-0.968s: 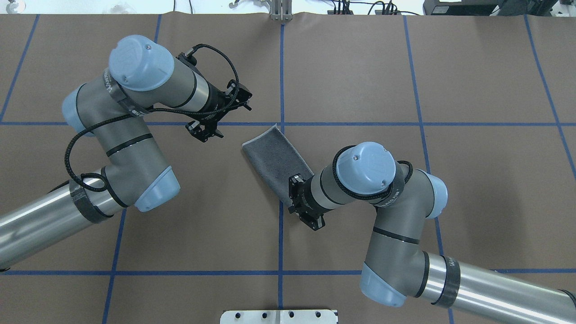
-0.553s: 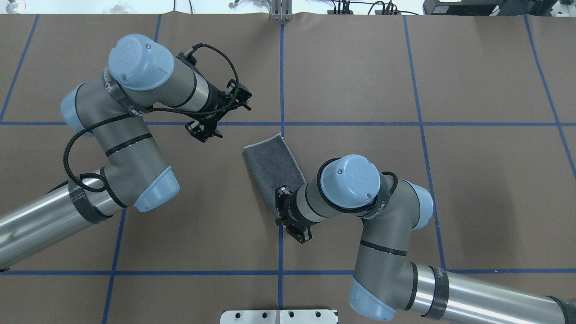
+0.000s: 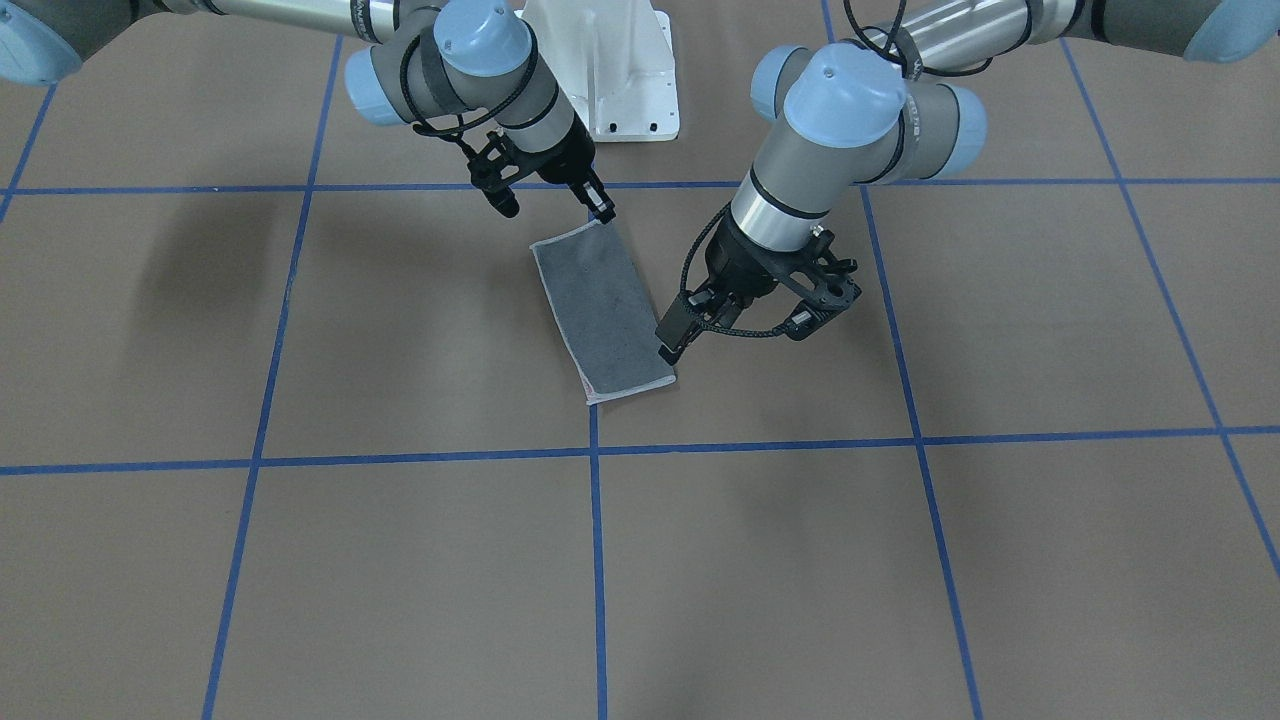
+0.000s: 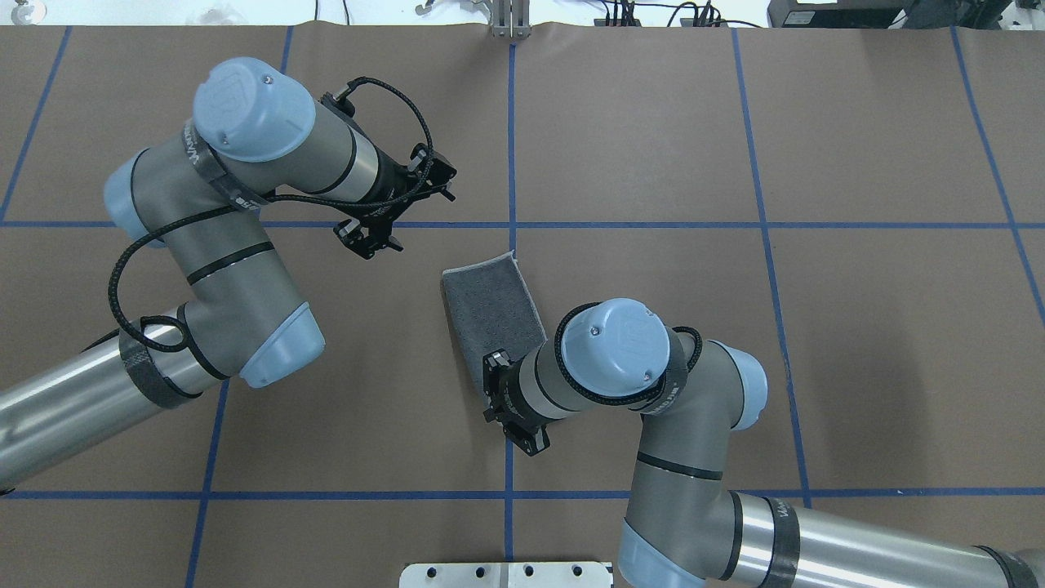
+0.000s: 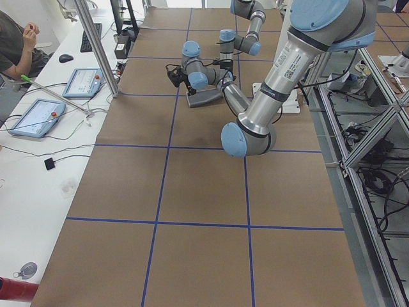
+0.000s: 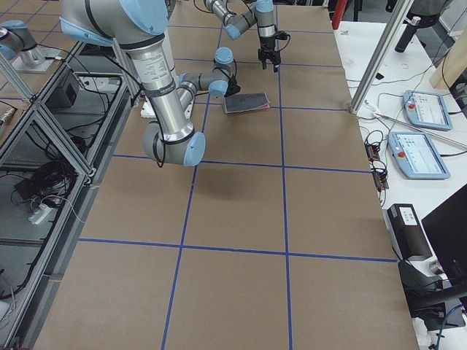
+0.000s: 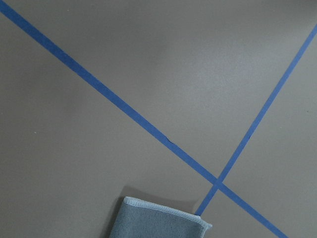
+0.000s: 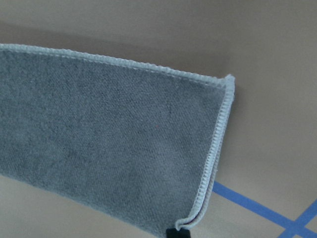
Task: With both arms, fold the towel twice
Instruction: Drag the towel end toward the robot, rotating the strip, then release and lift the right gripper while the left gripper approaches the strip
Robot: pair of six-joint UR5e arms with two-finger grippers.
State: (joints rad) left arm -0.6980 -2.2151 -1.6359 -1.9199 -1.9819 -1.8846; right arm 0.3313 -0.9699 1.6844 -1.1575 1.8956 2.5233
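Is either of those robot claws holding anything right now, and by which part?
The right gripper pinches the towel by a corner at its robot-side end; the left gripper holds nothing.

The right arm point(image 3: 535, 100) bends inward, right tool point(image 3: 603, 210) clamped shut and low; the left tool point(image 3: 668, 343) hangs raised, grip unclear.

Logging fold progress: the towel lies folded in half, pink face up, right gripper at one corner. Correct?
No: the towel lies grey face up, not pink, as the exterior front-facing view shows. Folded in half, with the right gripper at one corner, is correct.
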